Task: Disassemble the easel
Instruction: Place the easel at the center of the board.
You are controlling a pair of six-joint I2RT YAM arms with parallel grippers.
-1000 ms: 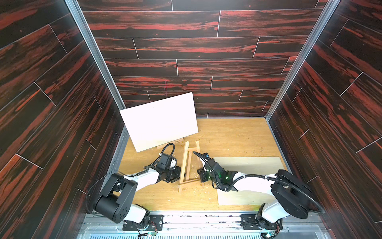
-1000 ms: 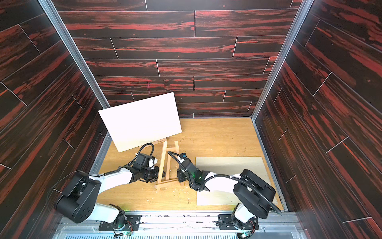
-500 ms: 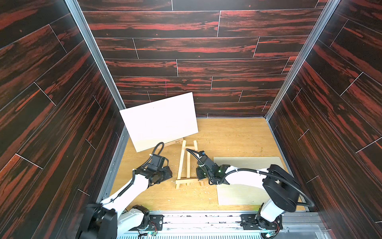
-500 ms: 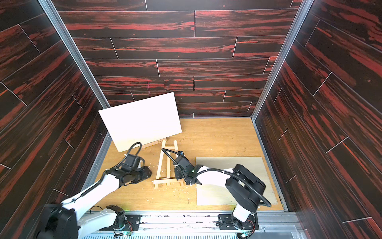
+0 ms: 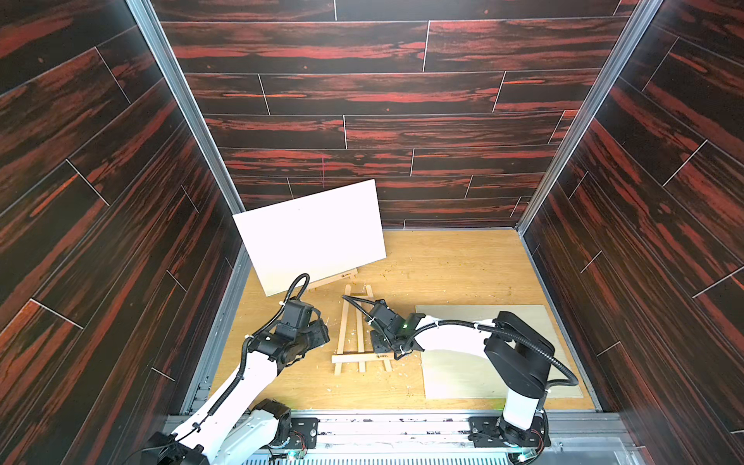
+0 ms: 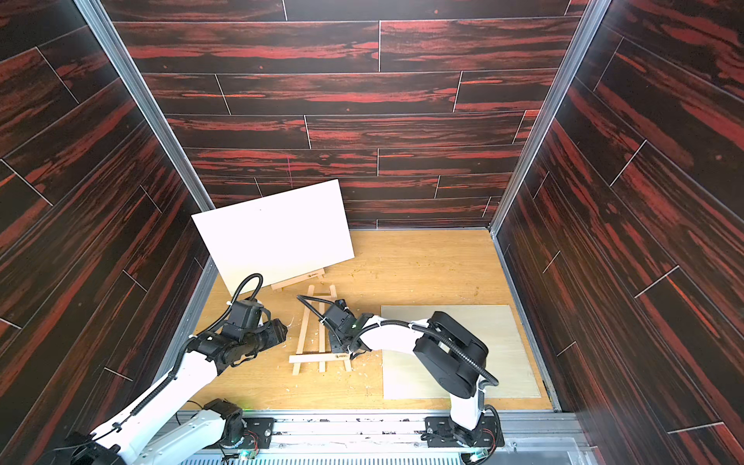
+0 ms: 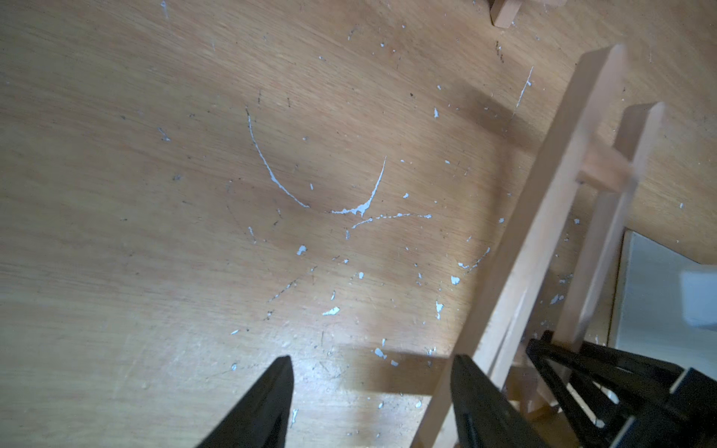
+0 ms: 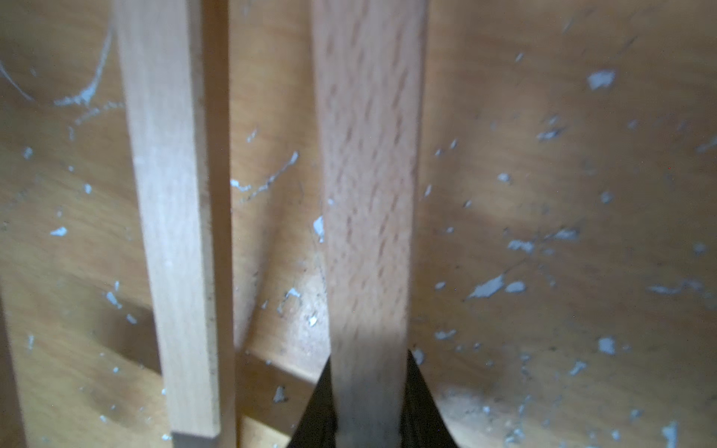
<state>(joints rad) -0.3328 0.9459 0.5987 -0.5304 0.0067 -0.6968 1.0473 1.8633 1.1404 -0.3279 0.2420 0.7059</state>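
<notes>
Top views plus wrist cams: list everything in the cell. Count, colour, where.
easel: 1, pale wood, held tilted mid-table between the two arms
canvas: 1, white, back left, propped up on a second easel
second easel: 1, pale wood, mostly hidden behind the canvas, only its ledge shows
board: 1, pale beige, flat on the table, partly under the right arm
flecks: many, white, scattered on the table around the easel
table: 1, light wood
walls: 3, dark red-black planks, both sides and back
left gripper: 1, black, open and empty, beside the easel
right gripper: 1, black, shut on a slat of the easel
</notes>
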